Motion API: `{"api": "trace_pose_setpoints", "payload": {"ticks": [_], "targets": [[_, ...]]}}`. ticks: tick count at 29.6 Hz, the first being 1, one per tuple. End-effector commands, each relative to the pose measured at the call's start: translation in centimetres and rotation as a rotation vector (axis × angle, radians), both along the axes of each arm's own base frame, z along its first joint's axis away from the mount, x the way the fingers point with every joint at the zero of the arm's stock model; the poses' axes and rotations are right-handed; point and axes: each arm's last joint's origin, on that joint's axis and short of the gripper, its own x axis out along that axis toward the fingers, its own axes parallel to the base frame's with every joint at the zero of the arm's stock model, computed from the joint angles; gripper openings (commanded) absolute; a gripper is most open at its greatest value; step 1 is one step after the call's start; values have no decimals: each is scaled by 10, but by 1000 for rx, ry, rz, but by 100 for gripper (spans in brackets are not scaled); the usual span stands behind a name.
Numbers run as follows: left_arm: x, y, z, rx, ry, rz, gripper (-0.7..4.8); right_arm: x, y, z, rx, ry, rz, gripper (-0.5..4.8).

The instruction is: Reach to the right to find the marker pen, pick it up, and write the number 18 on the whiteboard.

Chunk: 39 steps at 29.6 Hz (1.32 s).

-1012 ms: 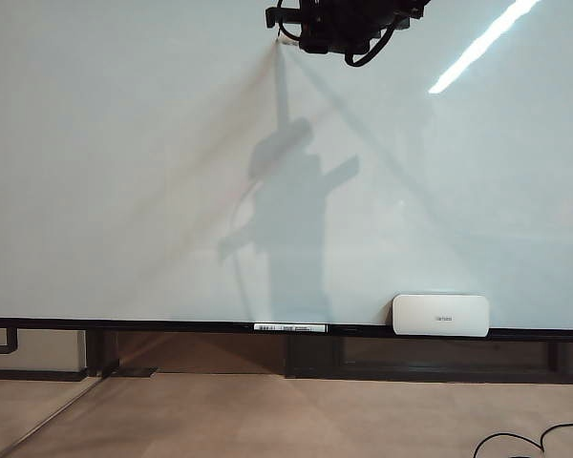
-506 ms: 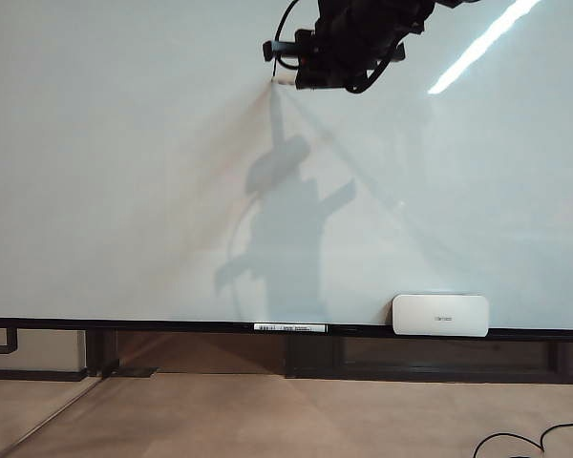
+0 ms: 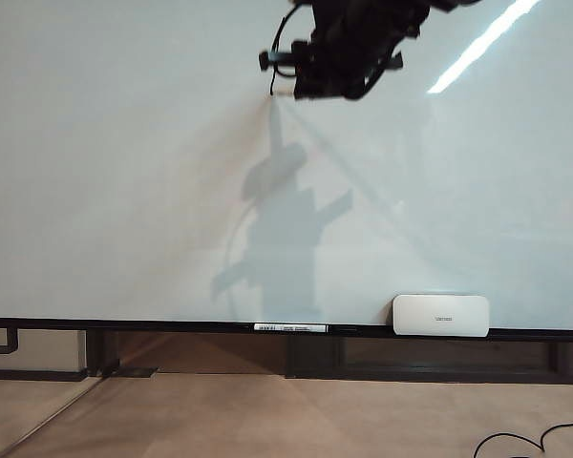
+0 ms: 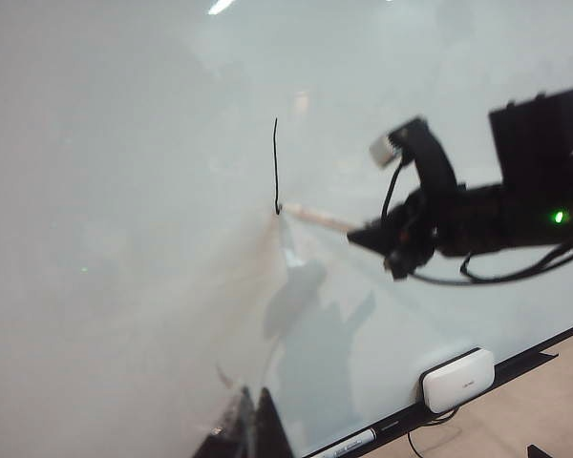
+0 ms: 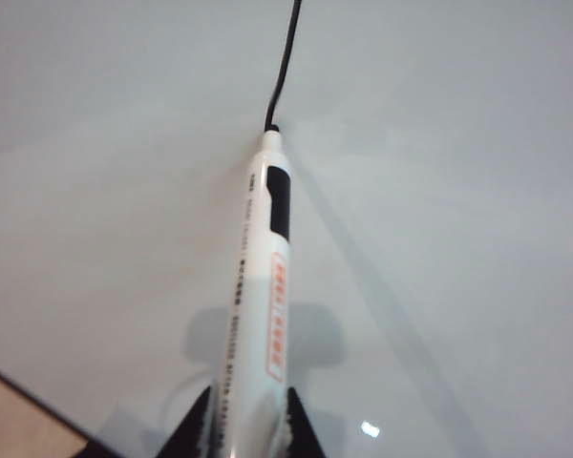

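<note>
While the left pincer [image 4: 253,429] sits dim at six o'clock in its wrist view, its jaws too dark to read, a single black stroke [image 4: 276,164] stands on the whiteboard [image 3: 124,191]. At twelve o'clock in the exterior view, the right pincer [image 3: 291,81] is clamped on the marker pen [image 5: 263,286], tip touching the stroke's lower end.

marker pen [image 5: 265,286]: white barrel, tip touching whiteboard [image 3: 124,191] | black stroke [image 4: 276,162]: one thin line
</note>
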Motion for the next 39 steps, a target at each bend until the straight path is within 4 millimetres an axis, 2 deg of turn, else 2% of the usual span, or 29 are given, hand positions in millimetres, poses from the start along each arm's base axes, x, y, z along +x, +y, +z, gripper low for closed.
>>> {"api": "trace_pose_setpoints", "payload": {"ticks": [1, 6, 24, 39], "targets": [[-2, -1, 2, 14, -22, -62, -5, -14, 1, 26, 4, -96, 0, -2], [-3, -3, 2, 33, -26, -140, -5, -22, -1, 40, -5, -154, -51, -2], [-2, -4, -6, 56, 52, -175, -5, -21, -3, 41, -24, -173, -139, -2], [-2, -5, -8, 67, 76, -174, -5, -24, -6, 52, -24, -246, -172, -2]]}}
